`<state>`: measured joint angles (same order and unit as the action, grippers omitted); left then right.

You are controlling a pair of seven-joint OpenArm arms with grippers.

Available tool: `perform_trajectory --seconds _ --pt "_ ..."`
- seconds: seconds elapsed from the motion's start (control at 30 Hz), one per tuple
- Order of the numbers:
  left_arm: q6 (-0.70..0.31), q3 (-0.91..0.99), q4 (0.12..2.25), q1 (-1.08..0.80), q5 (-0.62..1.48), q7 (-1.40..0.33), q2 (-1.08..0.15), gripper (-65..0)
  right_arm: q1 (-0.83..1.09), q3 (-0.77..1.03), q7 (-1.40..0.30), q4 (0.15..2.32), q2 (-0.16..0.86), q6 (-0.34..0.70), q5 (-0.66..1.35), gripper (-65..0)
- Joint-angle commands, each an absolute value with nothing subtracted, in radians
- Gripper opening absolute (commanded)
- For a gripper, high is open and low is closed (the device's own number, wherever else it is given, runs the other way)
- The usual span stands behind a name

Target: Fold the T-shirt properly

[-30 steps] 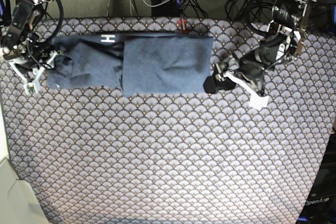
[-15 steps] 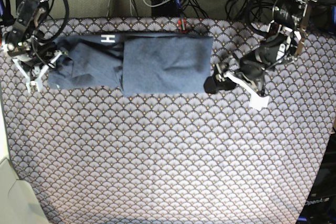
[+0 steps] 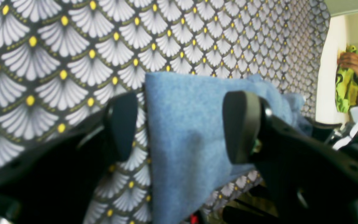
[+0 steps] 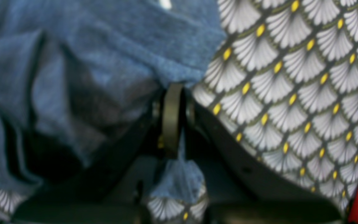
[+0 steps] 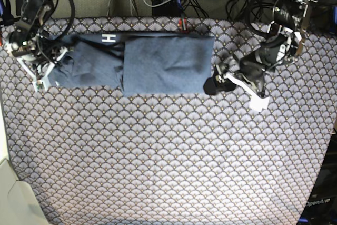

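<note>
T-shirt (image 5: 142, 61) lies across the upper part of the base frame on the bench (image 5: 168, 156) with its scallop-pattern cloth, folded into a long band, one white letter H showing near its upper left edge. My right tool (image 5: 45, 77) sits at the shirt's left end, upper left of the base frame; in the right wrist view its pads (image 4: 171, 119) are pressed together on a pinch of the blue fabric (image 4: 89, 71), centre of that frame. My left tool (image 5: 213, 77) is at the shirt's right end, right of centre in the base frame. Left wrist view shows that tool's two pads (image 3: 124, 124) well apart, straddling the shirt's corner (image 3: 191, 130); cannot tell if they touch the cloth.
</note>
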<state>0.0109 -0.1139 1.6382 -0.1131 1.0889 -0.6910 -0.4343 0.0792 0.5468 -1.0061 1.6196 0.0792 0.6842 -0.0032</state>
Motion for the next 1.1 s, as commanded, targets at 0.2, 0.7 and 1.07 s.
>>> perform_trajectory --seconds 0.2,0.7,1.07 --pt "0.004 -0.107 1.65 -0.102 1.106 -0.677 -0.447 -22.4 0.065 0.549 -1.029 1.764 0.091 0.698 0.001 -65.0" --pt "0.004 -0.107 1.65 -0.108 1.106 -0.677 -0.447 -22.4 0.071 0.547 -1.107 1.81 0.101 0.698 0.065 -65.0" --pt "0.004 -0.107 1.656 -0.108 1.106 -0.677 -0.453 -22.4 0.071 0.562 -1.211 1.77 0.137 0.698 0.177 -28.8"
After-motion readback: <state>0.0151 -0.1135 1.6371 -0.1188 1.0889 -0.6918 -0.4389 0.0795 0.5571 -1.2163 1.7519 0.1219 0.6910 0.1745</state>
